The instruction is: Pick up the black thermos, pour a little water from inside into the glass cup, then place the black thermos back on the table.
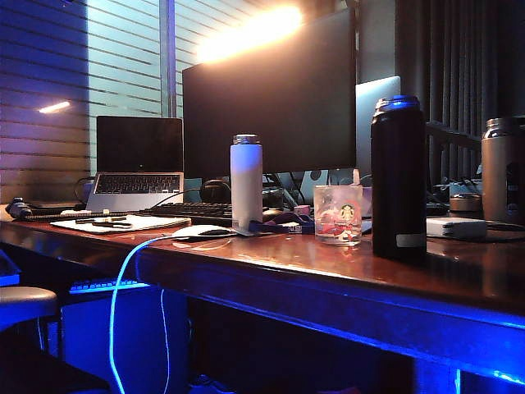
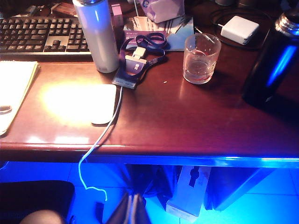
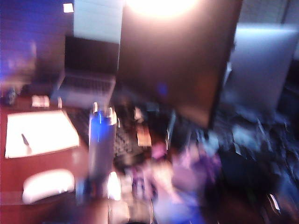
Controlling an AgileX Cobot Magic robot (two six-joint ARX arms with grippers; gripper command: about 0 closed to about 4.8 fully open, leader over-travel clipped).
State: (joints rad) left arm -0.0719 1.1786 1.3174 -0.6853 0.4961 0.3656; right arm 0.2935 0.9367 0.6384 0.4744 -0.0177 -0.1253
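Blurring right wrist view hides right claw; left claw [image 2: 132, 210] tips in view.

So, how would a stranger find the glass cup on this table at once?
Start at the big dark monitor on the table. In front of it, between the white bottle and the black thermos, stands the glass cup. It alone is short, clear, with a green logo.

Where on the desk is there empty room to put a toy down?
Bare table runs along the front edge, between the white mouse, glass cup and black thermos. Behind, around the white bottle and keyboard, it is crowded.
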